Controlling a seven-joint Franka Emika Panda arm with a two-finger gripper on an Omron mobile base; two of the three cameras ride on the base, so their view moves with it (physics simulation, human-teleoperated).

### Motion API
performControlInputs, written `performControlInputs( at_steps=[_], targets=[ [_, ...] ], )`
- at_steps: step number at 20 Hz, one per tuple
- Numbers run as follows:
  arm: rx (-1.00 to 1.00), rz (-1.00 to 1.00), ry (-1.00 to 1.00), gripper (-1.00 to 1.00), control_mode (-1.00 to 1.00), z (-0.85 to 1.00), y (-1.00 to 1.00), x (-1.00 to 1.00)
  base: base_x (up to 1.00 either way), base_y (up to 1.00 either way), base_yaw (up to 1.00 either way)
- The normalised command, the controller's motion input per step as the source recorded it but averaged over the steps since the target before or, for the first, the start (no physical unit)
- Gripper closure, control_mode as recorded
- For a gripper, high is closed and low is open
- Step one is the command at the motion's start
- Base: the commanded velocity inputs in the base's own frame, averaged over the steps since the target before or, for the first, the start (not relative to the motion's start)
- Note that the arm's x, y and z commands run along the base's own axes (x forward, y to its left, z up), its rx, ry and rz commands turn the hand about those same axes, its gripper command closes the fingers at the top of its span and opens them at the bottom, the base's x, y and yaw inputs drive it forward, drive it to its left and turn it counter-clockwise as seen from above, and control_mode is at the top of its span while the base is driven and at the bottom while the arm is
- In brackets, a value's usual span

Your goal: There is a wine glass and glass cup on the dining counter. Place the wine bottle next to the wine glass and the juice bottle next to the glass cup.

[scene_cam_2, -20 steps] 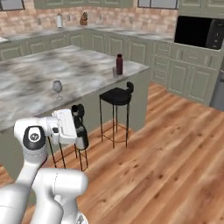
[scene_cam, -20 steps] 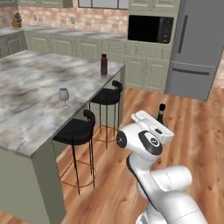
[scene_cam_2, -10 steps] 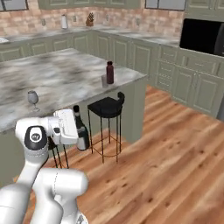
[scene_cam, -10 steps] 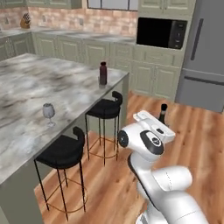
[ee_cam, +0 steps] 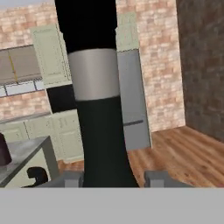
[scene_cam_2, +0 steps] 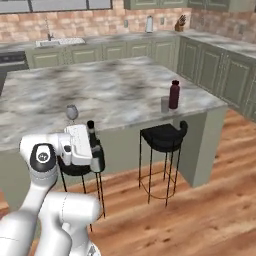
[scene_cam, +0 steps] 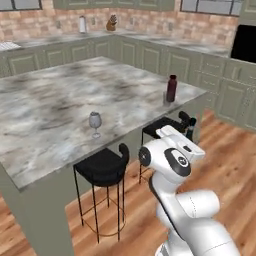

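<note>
The gripper [ee_cam: 113,179] clamps the wine bottle [ee_cam: 94,100], a smooth, near-black cylinder banded by a pale matte label, held upright in the air just off the stool side of the dining counter [scene_cam: 45,107]. On that veined grey-white marble top, the clear stemmed wine glass [scene_cam: 95,123] stands near the front edge. Well apart, at the far corner, the stubby maroon juice bottle [scene_cam_2: 174,94] stands just beside the translucent grey glass cup [scene_cam_2: 165,105]. Black round stools [scene_cam: 102,167] tuck under the overhang.
</note>
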Motion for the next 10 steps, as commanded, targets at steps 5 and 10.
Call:
performControlInputs(
  at_steps=[5,10],
  targets=[
    [0.0,0.0,0.0,1.0,1.0,0.0,0.0,0.0,0.48,-0.15,0.66],
    [0.0,0.0,0.0,1.0,1.0,0.0,0.0,0.0,0.5,-0.4,0.34]
  ],
)
